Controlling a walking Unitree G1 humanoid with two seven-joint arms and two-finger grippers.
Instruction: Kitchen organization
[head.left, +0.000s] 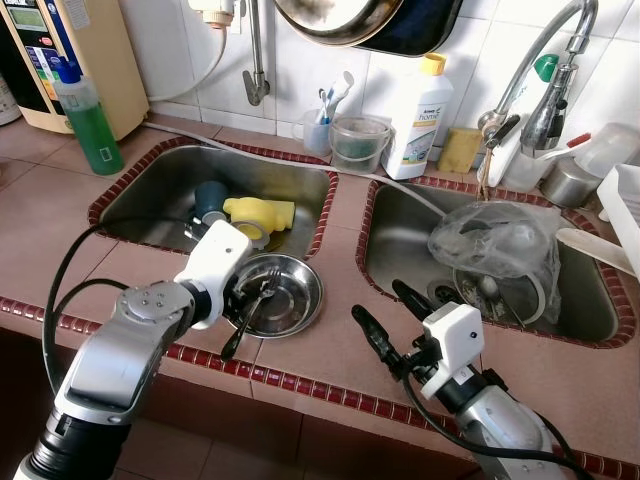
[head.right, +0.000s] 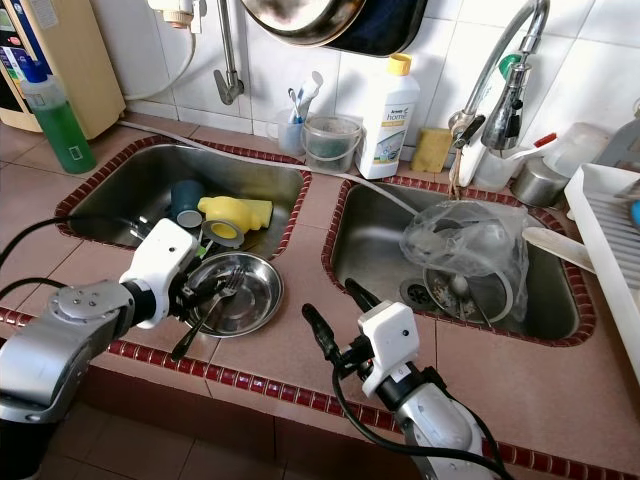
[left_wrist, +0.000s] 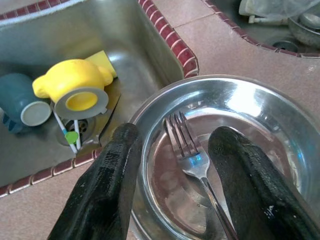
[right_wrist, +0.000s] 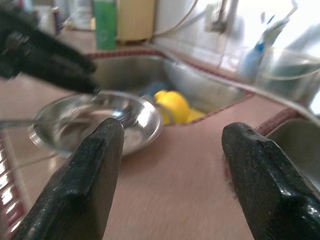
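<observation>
- Bench (head.left: 340, 340): tiled, carrying two sinks, one on each side.
- Left sink (head.left: 150, 195): one yellow cup (head.left: 262, 212) and one blue cup (head.left: 210, 198) lying inside.
- Steel bowl (head.left: 300, 300): one, on the bench rim beside the left sink.
- Left end effector (left_wrist: 172, 165): fingers apart, straddling one fork (left_wrist: 187, 152) that rests in the bowl. Judged step: fork pickup; next, close on the handle.
- Right end effector (head.left: 385, 315): fingers apart, empty, hovering over the bench.

Silver arms (white wrists, black cables)
</observation>
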